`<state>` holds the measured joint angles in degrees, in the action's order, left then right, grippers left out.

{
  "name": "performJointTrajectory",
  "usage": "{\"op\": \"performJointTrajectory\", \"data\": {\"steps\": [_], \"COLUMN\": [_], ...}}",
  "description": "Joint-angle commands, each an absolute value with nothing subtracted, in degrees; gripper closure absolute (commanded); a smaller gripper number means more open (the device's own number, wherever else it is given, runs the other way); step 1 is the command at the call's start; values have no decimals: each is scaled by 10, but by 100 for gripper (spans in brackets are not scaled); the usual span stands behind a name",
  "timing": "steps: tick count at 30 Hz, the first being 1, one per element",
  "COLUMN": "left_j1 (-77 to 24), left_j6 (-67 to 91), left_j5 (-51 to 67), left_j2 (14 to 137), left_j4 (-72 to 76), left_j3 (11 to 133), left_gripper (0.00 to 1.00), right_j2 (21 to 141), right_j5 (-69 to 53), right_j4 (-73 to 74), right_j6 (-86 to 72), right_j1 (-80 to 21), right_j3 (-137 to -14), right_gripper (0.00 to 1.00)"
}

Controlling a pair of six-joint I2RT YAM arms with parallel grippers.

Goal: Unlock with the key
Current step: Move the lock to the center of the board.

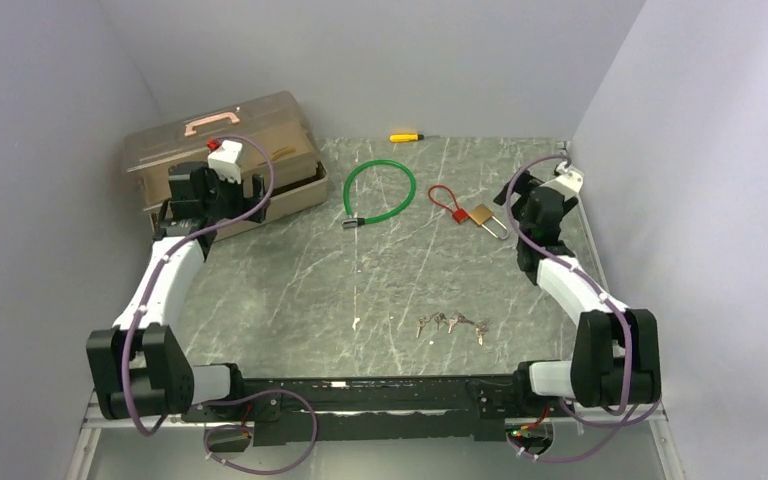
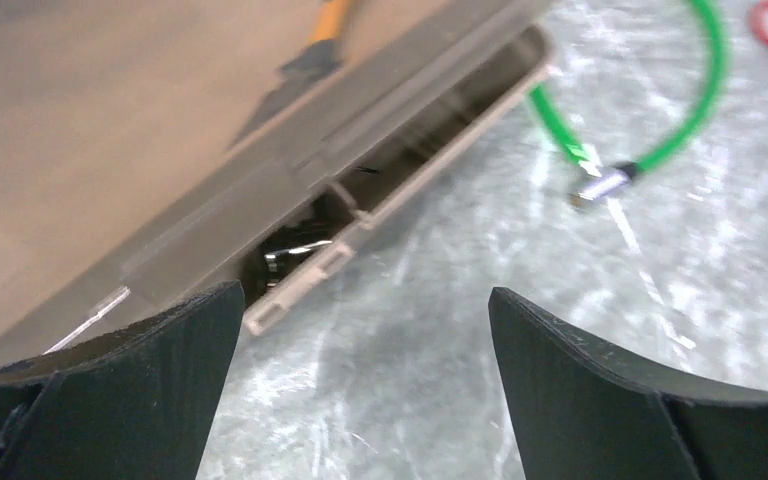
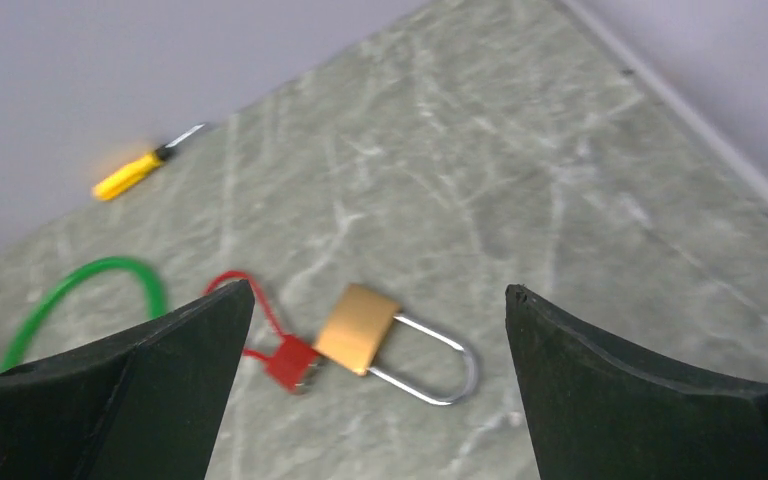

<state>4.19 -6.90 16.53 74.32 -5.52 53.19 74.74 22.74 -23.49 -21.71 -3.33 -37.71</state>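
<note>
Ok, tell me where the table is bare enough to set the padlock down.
Bare: the wide middle strip between the green cable lock and the keys, and the near-left patch beside the left arm. Crowded: the back, from toolbox through red lock and brass padlock.

The grey marbled surface (image 1: 310,290) carries a tan toolbox (image 1: 260,130) at far left, a yellow screwdriver (image 1: 405,137), a green cable lock (image 1: 380,190), a red cable loop (image 1: 444,198) just beside a brass padlock (image 1: 481,214), and keys (image 1: 452,323) nearer the front.

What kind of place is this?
Probably a robot test booth: two arms bolted to a table, plain walls closing it in, and a padlock and keys laid out for practice.
</note>
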Motion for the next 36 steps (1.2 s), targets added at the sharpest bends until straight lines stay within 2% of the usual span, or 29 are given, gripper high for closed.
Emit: {"op": "performJointTrajectory", "data": {"steps": [1, 3, 5, 9, 13, 16, 21, 25, 29, 36], "left_j1": [36, 35, 34, 19, -17, -19, -19, -19, -19, -19], "left_j6": [-85, -93, -95, -101, -135, -153, -165, -159, -156, -167], "left_j5": [291, 319, 342, 397, 384, 376, 324, 309, 304, 270], "left_j2": [698, 689, 677, 628, 576, 574, 637, 674, 683, 677], "left_j4": [-230, -277, -315, -341, -353, -397, -509, -542, -548, -562], "left_j3": [583, 603, 613, 562, 530, 595, 761, 832, 861, 889], "left_gripper": [1, 1, 1, 1, 1, 1, 1, 1, 1, 1], "right_j2": [782, 836, 881, 935, 1003, 1077, 1187, 1253, 1301, 1336], "right_j5": [13, -26, 34, 77, 95, 96, 108, 126, 144, 144], "right_j4": [-144, -84, -21, -2, 20, 55, 107, 160, 195, 205], "right_j6": [-304, -273, -238, -220, -197, -191, -185, -184, -174, -168], "right_j1": [-10, -27, -71, -135, -184, -213, -242, -251, -258, -268], "right_j3": [-461, -548, -618, -672, -739, -822, -936, -1007, -1056, -1069], "right_gripper": [0, 0, 0, 1, 1, 1, 1, 1, 6, 30]}}
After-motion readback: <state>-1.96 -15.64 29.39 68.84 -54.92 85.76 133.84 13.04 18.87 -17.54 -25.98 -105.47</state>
